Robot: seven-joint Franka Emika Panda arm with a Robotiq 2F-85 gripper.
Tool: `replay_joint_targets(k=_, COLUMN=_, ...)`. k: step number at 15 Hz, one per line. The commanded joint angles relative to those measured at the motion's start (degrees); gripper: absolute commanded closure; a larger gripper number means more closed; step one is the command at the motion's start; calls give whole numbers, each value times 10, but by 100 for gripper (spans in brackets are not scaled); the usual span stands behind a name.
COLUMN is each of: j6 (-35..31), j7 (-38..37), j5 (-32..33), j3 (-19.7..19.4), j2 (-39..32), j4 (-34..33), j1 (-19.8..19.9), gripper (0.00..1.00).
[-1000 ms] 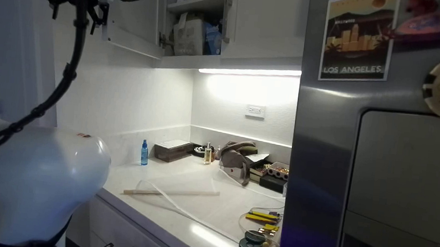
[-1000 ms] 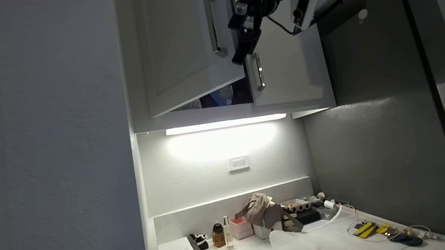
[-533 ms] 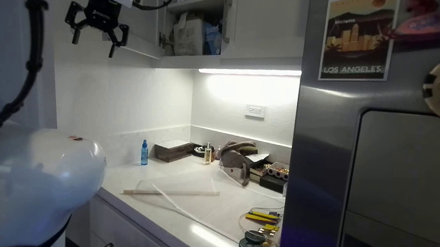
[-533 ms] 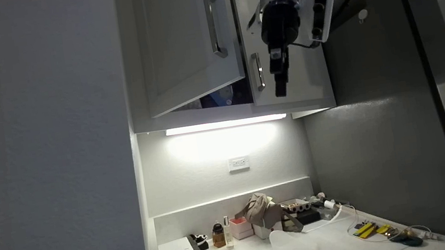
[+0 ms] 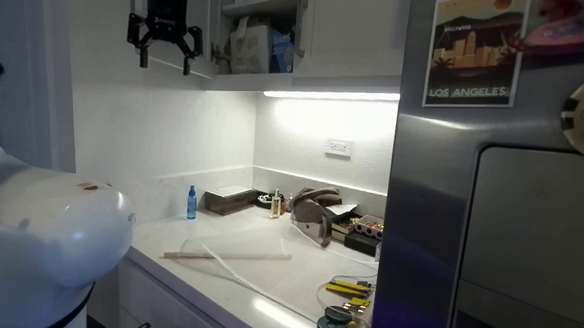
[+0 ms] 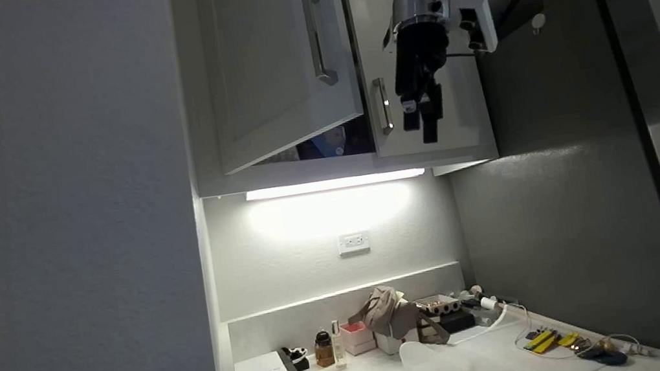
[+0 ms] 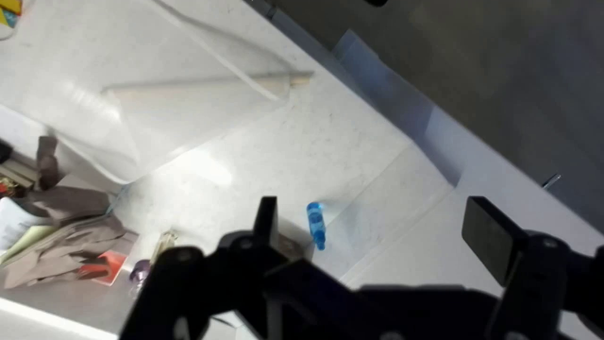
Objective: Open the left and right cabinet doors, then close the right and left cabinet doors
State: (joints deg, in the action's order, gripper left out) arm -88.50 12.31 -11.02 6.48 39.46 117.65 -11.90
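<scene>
The left cabinet door (image 6: 271, 57) stands swung open, its silver handle (image 6: 318, 35) at its right edge. In an exterior view its inner side (image 5: 206, 56) is partly hidden by my gripper. The right cabinet door (image 6: 455, 101) looks closed, with its handle (image 6: 384, 107) at its left edge; the door (image 5: 359, 32) shows in both exterior views. My gripper (image 6: 420, 123) points down, open and empty, and appears just right of the right handle there. In an exterior view the gripper (image 5: 165, 63) hangs before the open left door. In the wrist view its fingers (image 7: 373, 226) are wide apart.
The open cabinet holds boxes (image 5: 252, 47). Below is a white counter (image 5: 243, 234) with a blue spray bottle (image 5: 192, 203), a dark box (image 5: 228, 200), a brown cloth (image 5: 314, 208) and yellow tools (image 5: 347, 288). The steel fridge (image 5: 429, 197) stands beside the cabinets.
My gripper has come down and turned from a tilt to pointing straight down, moving right in both exterior views. It stays open. The doors have not moved.
</scene>
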Motion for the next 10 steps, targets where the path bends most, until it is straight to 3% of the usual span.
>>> replay_joint_targets(k=1, j6=-110, j7=-51, j5=35, j3=32, j2=-6, j4=13, j1=26, gripper=0)
replay_joint_targets(k=2, j6=-148, j7=-67, j5=44, j3=40, j2=-10, j4=18, j1=30, gripper=0)
replay_joint_targets(k=3, j6=-185, j7=-81, j5=48, j3=44, j2=-15, j4=26, j1=31, gripper=25)
replay_joint_targets(k=4, j6=-217, j7=-92, j5=55, j3=49, j2=-22, j4=29, j1=33, gripper=26)
replay_joint_targets(k=10, j6=-337, j7=-146, j5=81, j3=63, j2=-65, j4=30, j1=33, gripper=73)
